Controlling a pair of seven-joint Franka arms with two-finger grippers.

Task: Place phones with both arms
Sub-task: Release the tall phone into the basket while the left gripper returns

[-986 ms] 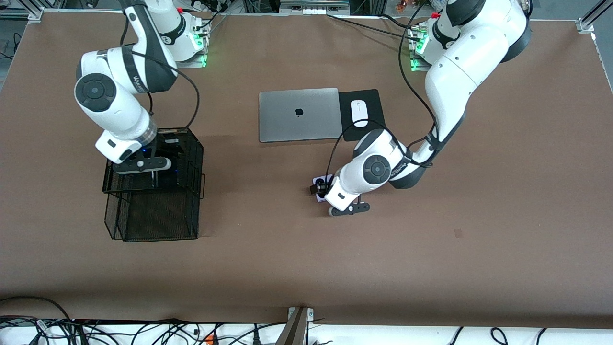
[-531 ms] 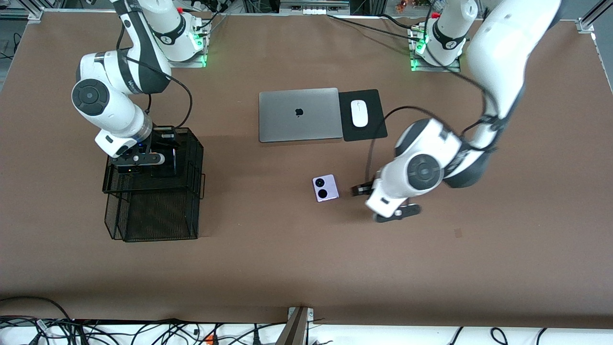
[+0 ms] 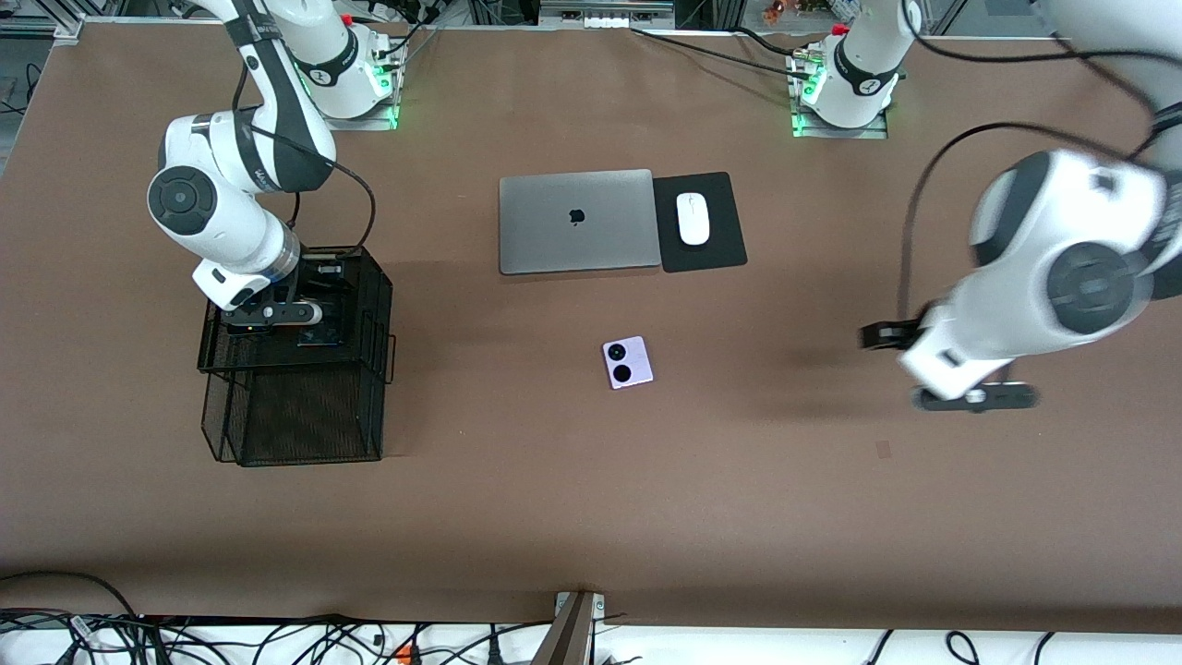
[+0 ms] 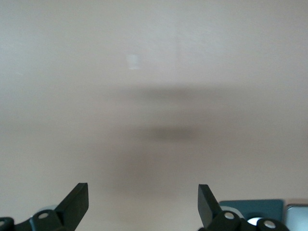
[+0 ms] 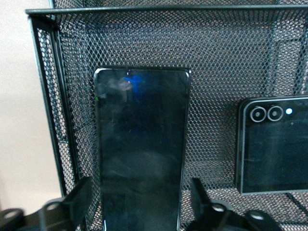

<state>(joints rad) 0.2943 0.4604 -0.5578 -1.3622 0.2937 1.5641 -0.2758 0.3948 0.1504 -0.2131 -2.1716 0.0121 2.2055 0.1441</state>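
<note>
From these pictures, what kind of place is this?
Probably a robotics lab bench, set up like an office desk: two white arms bolted to a brown table, a closed laptop, a mouse, a black mesh tray and loose cables along the edge.

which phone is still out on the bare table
The lilac-white phone, lying lens-up nearer the front camera than the laptop. The long black phone and the small black phone sit in the mesh basket.

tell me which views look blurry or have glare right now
Front view: the left arm's wrist and left gripper are smeared by motion blur. Left wrist view: the table is soft and hazy with a dim shadow. Right wrist view: sharp, with bluish glare on the long black phone.
</note>
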